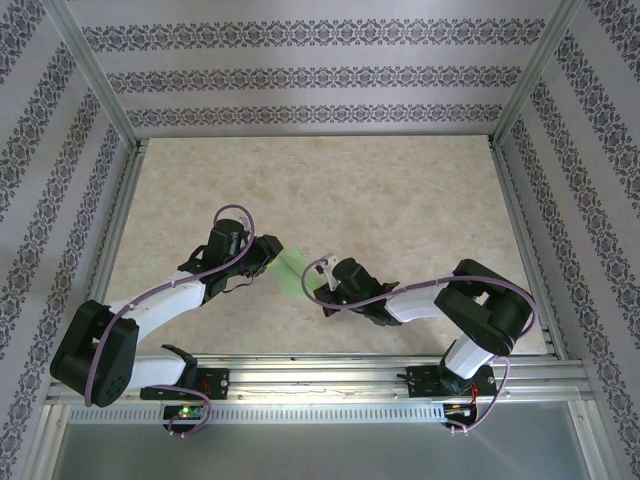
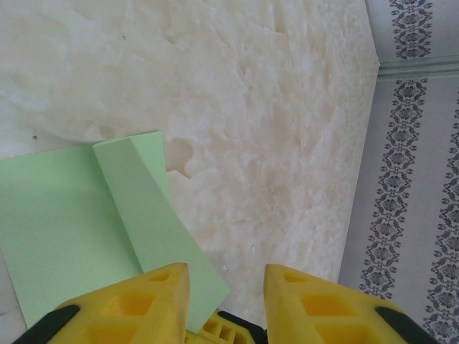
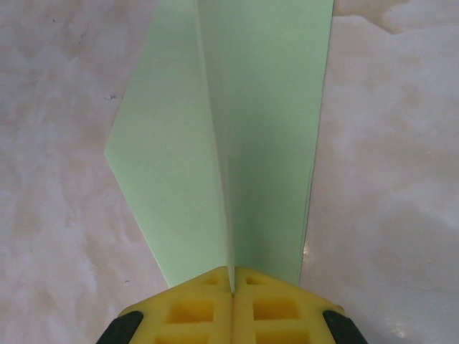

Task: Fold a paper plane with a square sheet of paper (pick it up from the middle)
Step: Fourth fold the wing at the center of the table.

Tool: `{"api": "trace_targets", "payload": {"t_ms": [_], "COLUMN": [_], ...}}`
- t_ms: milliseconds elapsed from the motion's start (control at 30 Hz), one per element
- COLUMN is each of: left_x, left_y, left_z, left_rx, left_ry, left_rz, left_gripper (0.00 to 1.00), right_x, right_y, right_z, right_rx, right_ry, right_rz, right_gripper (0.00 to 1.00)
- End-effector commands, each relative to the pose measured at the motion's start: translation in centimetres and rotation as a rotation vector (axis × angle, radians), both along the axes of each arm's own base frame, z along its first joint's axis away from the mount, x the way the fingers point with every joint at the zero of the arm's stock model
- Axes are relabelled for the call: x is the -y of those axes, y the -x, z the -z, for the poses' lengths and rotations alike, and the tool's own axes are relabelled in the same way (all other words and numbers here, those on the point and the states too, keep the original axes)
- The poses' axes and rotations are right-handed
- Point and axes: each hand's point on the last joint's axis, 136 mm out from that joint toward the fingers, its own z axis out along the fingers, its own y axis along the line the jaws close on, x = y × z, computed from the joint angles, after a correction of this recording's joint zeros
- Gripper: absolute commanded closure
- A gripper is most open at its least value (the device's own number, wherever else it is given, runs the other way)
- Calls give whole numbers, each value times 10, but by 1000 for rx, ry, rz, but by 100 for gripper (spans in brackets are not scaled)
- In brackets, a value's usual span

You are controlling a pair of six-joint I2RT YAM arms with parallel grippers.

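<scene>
- Paper (image 1: 290, 268), pale green and partly folded, lies near the table's middle, a little toward 7 o'clock from it in the top view, between the two claws.
- We see a table (image 1: 400, 190) with a cream, marbled surface. Close up in the left wrist view, it shows darker blotches.
- Walls (image 1: 320, 75) with dark patterned stripes on a pale ground close it in at 9, 12 and 3 o'clock. Metal rails (image 1: 320, 375) run along the near edge at 6 o'clock.
- From above, the left claw (image 1: 268, 256) meets the paper on its 9 o'clock side and the right claw (image 1: 315, 283) on its 4 o'clock side. We cannot read either jaw from up there.
- The left wrist view shows how the left claw (image 2: 226, 272) stands: its yellow pads (image 2: 179, 287) are spread, with paper, table and the right claw's yellow tip in the gap.
- In that same view the paper (image 2: 64, 222) lies flat at 8 o'clock. A folded flap (image 2: 154, 215) runs from 11 toward 5 o'clock, its lower corner showing in the gap between the pads.
- The right wrist view shows the right claw (image 3: 233, 276) with its pads pressed together, pinching the paper (image 3: 265, 129) at a raised crease (image 3: 215, 143).
- That crease runs out toward 12 o'clock, and one layer slopes away toward 9 o'clock over the table.
</scene>
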Motion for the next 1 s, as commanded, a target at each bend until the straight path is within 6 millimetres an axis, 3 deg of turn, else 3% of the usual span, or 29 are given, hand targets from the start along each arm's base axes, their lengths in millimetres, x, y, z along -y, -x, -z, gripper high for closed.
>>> {"api": "trace_targets", "payload": {"t_ms": [0, 300, 967], "left_x": [-3, 9, 31], "left_y": [0, 2, -3], "left_z": [4, 13, 28], "left_rx": [6, 2, -14], "left_ry": [-23, 20, 109], "left_rz": [14, 79, 153], "left_gripper": [71, 82, 90], "right_x": [-14, -20, -14], "right_y": [-2, -2, -1], "right_z": [-16, -18, 9], "right_rx": [-90, -296, -463], "right_ry": [-115, -209, -210], "right_rz": [8, 0, 70], "right_gripper": [96, 97, 95]}}
